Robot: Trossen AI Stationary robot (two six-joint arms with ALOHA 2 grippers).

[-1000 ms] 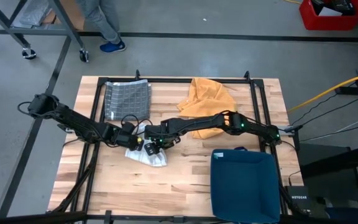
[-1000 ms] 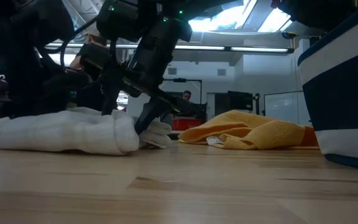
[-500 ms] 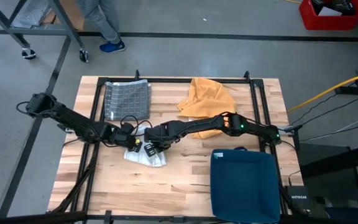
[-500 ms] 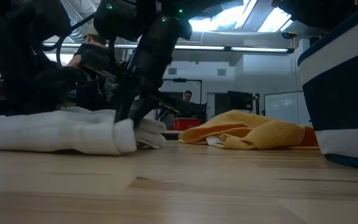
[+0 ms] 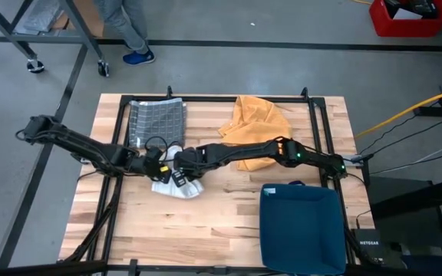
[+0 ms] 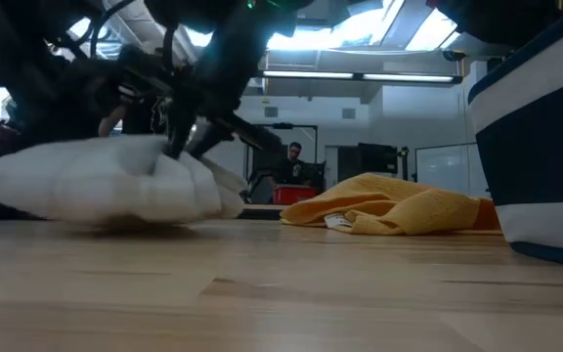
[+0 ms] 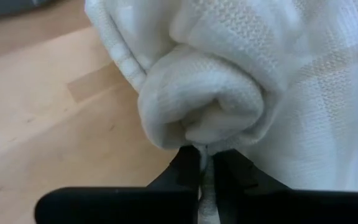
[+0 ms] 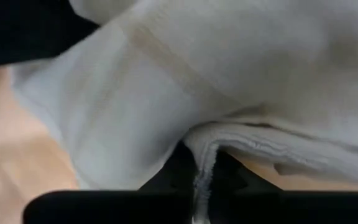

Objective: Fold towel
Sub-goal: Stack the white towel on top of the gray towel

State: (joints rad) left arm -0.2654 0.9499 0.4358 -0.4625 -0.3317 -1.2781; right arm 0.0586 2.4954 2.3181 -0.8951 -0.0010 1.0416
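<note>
A white towel (image 5: 176,186) hangs bunched at the table's middle left; in the low view its mass (image 6: 106,186) bulges just above the wood. My left gripper (image 5: 158,170) comes from the left and is shut on it. My right gripper (image 5: 181,173) reaches across from the right and is shut on it close beside. In the left wrist view a rolled fold (image 7: 204,106) of the towel fills the picture. My left gripper pinches a thin edge of the towel (image 7: 205,155) between its two fingers, slanting down from the left. The cloth bulges in a rolled fold just beyond the fingers and hangs slack below. My right gripper pinches the towel's hemmed edge (image 8: 207,158) between its two fingers (image 6: 179,147), slanting down from the right. The cloth spreads away beyond the fingers and hangs slack, its lower part just clear of the table top.
A folded grey towel (image 5: 158,123) lies at the far left. A crumpled orange towel (image 5: 255,123) lies at the far middle, under the right arm. A blue bin (image 5: 301,226) stands at the near right. Bare wood lies along the near edge.
Both grippers have gone up and a little toward the far edge with the towel. The right gripper's fingers have shut on the cloth. The towel's held edge has lifted and the cloth has bunched higher, its bulk drawn up off the wood.
</note>
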